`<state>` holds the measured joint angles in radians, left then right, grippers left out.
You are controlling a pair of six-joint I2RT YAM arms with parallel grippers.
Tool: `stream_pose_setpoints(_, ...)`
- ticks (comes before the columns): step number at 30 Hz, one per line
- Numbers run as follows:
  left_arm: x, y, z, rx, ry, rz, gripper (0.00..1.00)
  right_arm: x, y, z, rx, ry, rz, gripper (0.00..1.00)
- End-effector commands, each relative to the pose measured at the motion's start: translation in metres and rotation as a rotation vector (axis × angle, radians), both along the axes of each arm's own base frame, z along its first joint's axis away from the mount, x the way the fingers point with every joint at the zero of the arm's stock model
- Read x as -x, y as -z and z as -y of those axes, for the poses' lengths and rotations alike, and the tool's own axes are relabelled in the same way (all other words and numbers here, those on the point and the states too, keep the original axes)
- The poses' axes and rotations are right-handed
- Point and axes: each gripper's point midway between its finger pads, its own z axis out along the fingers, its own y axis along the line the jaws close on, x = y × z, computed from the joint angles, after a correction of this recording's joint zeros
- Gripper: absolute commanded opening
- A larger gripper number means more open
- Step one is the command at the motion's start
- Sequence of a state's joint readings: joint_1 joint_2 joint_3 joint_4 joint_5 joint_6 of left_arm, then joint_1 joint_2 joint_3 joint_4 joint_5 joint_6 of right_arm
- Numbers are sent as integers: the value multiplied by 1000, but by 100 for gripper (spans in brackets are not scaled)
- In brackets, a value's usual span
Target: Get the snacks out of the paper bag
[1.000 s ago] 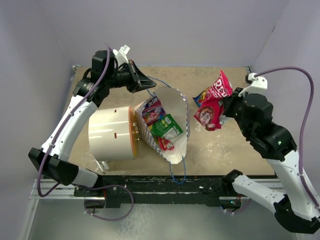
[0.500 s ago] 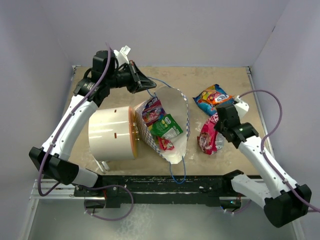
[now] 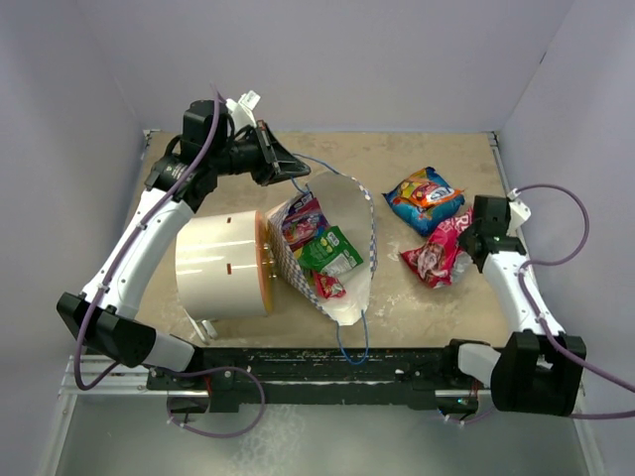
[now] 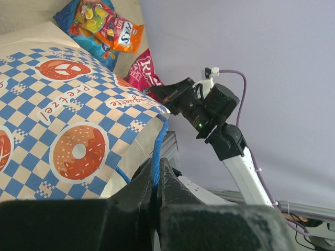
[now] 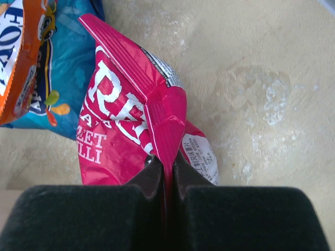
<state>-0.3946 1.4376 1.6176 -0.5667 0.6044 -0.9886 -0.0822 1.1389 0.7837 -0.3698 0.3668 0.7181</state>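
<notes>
Pink foil, right side of the table (image 3: 417, 159): the pink packet (image 5: 131, 130) is pinched at its crimped end by my right gripper (image 5: 167, 164). In the right wrist view the two black fingers are pressed together on the seam with only the foil between them. The packet's body lies low over the tan surface; I cannot tell whether it rests fully on it. Its far edge touches the blue-and-orange packet (image 3: 425, 198), which lies flat just behind it. Both packets are outside the paper bag (image 3: 349, 208) and well apart from it.

Left gripper (image 4: 156, 175): fingers closed on the bag's blue cord handle (image 4: 157, 146) at the far rim, cord running straight up out of the jaws to the bag edge. The left wrist view shows the bag's blue-and-white checkered outside with orange doughnut and pretzel prints.

Bag position: centre of the table, tilted, mouth gaping toward the overhead camera, white inner wall showing. Its left side leans against the tan face of the white cylinder (image 3: 218, 263), which lies on its side.

Contents I can see in the mouth:
- purple packet (image 3: 303, 220), nearest the far rim
- green packet (image 3: 332, 250), in the middle
- red packet (image 3: 329, 286), nearest the near rim

A second cord loop hangs from the bag's near edge over the front of the table.
</notes>
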Motion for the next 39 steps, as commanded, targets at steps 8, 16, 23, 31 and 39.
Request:
stream_pose_setpoints(8, 9, -28, 0, 20, 58, 89, 0, -22, 16, 53, -27, 8, -2, 0)
stream_pose_setpoints(16, 14, -19, 0, 17, 77, 69, 0, -21, -55, 48, 54, -128, -90, 73)
stream_pose_setpoints(23, 17, -10, -5, -58, 97, 85, 0, -6, -95, -31, -30, -335, 18, 77)
stream_pose_setpoints(31, 24, 4, -13, -109, 79, 68, 0, 28, -177, -183, -159, -993, 310, 67)
stream_pose_setpoints(39, 29, 8, -16, -120, 77, 48, 0, 116, -256, -282, -242, -1639, 678, 64)
